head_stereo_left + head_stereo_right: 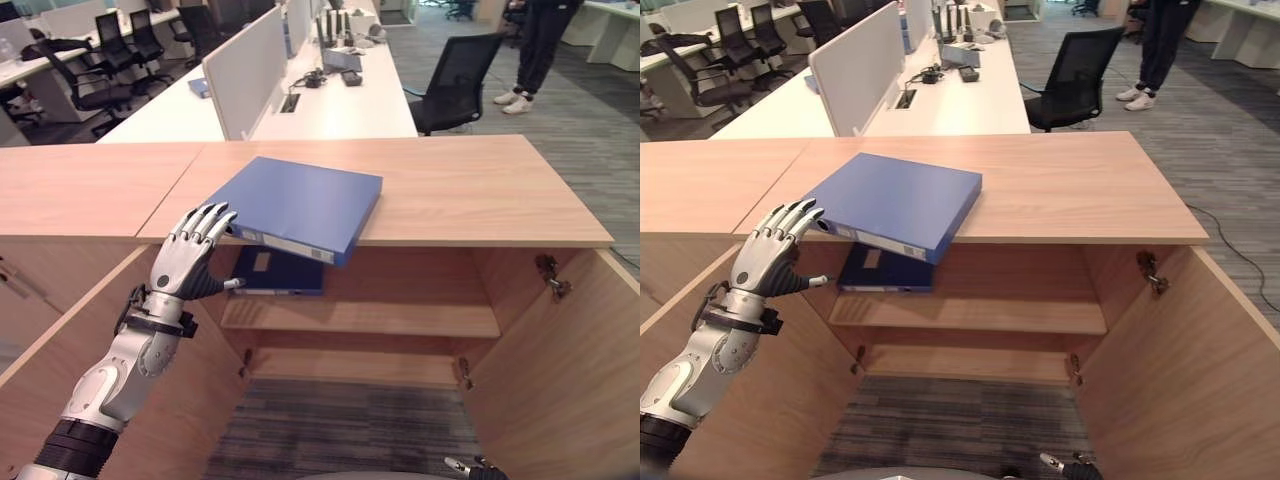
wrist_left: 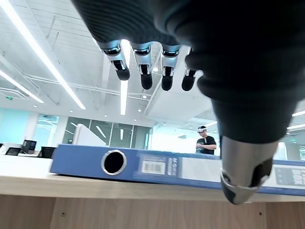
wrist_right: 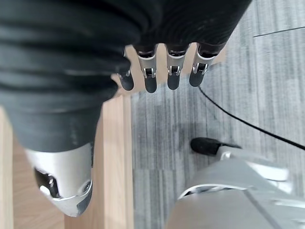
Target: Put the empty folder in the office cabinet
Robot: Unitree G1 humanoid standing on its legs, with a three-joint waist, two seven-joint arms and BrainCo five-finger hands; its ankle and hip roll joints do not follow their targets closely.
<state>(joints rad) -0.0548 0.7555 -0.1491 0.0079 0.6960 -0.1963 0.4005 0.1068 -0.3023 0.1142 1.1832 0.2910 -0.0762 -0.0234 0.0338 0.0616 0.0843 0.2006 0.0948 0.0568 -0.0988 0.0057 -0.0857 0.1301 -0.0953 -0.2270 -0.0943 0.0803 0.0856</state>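
Right hand hangs low by the grey carpet floor, fingers straight and relaxed, holding nothing; its fingertips also peek in at the bottom edge of the left eye view. Left hand is raised at the front-left of the open light-wood office cabinet, fingers spread and relaxed, thumb out, nothing gripped; fingertips sit right at the near-left corner of the blue lever-arch folder, contact or not — can't tell. That folder lies flat on the cabinet's wooden top, turned at an angle, its spine corner overhanging the front edge above the opening; left wrist view shows the spine with its round finger hole facing the hand. Both cabinet doors stand open. Inside, a second dark-blue folder lies flat on the upper shelf, left side, directly below the overhanging one. Behind the cabinet: white desks with a pale divider panel, black office chair to the right, more chairs far left. Person stands far back right, legs and white shoes visible.
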